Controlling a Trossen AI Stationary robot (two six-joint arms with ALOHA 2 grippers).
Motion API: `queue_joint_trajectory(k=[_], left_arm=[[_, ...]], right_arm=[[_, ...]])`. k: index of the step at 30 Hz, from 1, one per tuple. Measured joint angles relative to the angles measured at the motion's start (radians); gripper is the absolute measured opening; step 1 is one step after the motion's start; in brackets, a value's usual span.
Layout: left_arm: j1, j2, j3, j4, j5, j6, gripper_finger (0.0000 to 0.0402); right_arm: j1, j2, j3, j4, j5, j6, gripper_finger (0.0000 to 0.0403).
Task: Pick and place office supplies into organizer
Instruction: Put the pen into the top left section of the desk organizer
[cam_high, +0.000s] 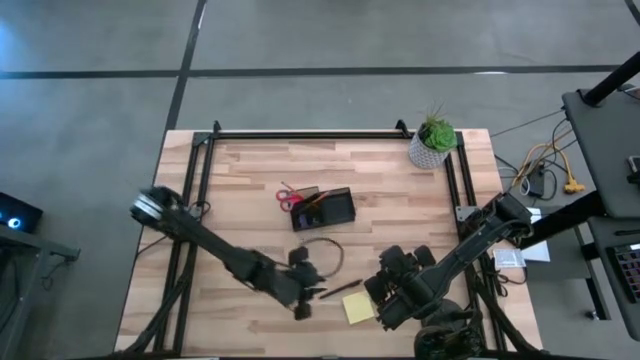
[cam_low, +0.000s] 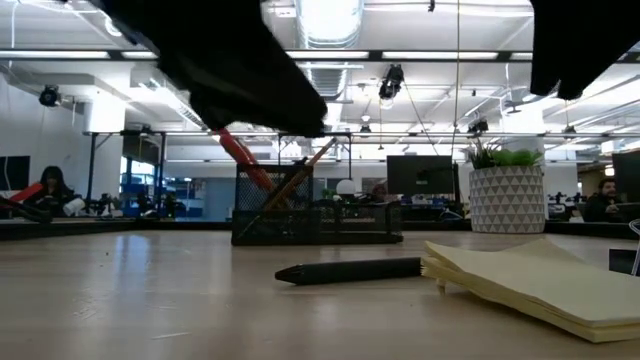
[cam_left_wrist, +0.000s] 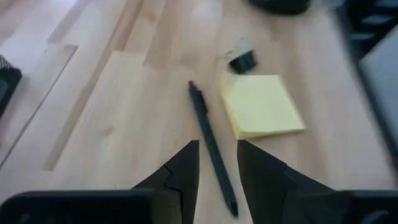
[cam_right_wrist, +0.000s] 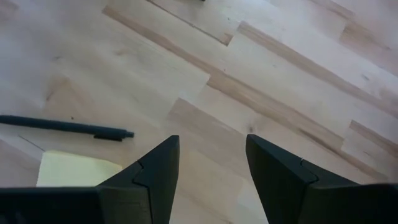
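Two dark fingers (cam_left_wrist: 186, 168) of the left gripper (cam_left_wrist: 217, 163) stand a little apart with a dark pen (cam_left_wrist: 211, 149) lying on the counter (cam_left_wrist: 112, 106) in the gap between them; whether they touch it I cannot tell. The right gripper (cam_right_wrist: 211, 165) hangs above bare wood, fingers (cam_right_wrist: 158, 168) parted wide and holding nothing.

Just beside the pen lies the yellow sticky-note pad (cam_left_wrist: 261, 104), and just beyond the pad sits a small black binder clip (cam_left_wrist: 242, 61). From overhead, both grippers are near the front edge of the counter, the left gripper (cam_high: 303, 290) to the left of the pad (cam_high: 358, 308), the right gripper (cam_high: 392, 290) close on its other side, so the space around the pad is tight. Open wood stretches left of the left arm and back toward the organizer (cam_high: 325, 208).

The organizer stands mid-counter, well apart from the pen, with red-handled scissors (cam_high: 289, 197) already in it. A loop of the left gripper's own cable (cam_high: 322, 245) hangs between the organizer and the grippers. A potted plant (cam_high: 433, 140) sits at the far right corner.

Only the low view shows the organizer's mesh wall (cam_low: 320, 210), with the scissors handle (cam_low: 240, 155) and an orange pencil (cam_low: 305, 165) leaning out of it, and people in the room behind. Both the left wrist view and the low view show the clip.
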Motion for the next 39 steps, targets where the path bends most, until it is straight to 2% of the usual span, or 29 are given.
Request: queue_joint_trajectory(k=[4,8,15,27,31,39], left_arm=[[-0.010,0.134,0.161,-0.211,-0.053,-0.054,0.0099],[-0.017,0.192,0.234,-0.255,-0.046,-0.114,0.0125],[-0.026,0.196,0.233,-0.252,-0.031,-0.159,0.0171],[-0.024,0.306,0.240,-0.203,0.033,-0.176,0.0173],[-0.024,0.304,0.238,-0.216,0.030,-0.171,0.0147],[-0.013,0.333,0.238,-0.262,0.056,-0.081,0.0017]], right_arm=[[0.009,0.000,0.000,-0.003,-0.017,0.035,0.0180],[0.026,0.000,0.000,-0.003,-0.020,0.067,0.0180],[0.075,0.000,0.000,-0.006,-0.020,0.100,0.0180],[0.120,0.000,0.000,-0.010,-0.020,0.167,0.0180],[0.121,0.000,0.000,-0.009,-0.020,0.167,0.0180],[0.121,0.000,0.000,-0.007,-0.020,0.168,0.0180]])
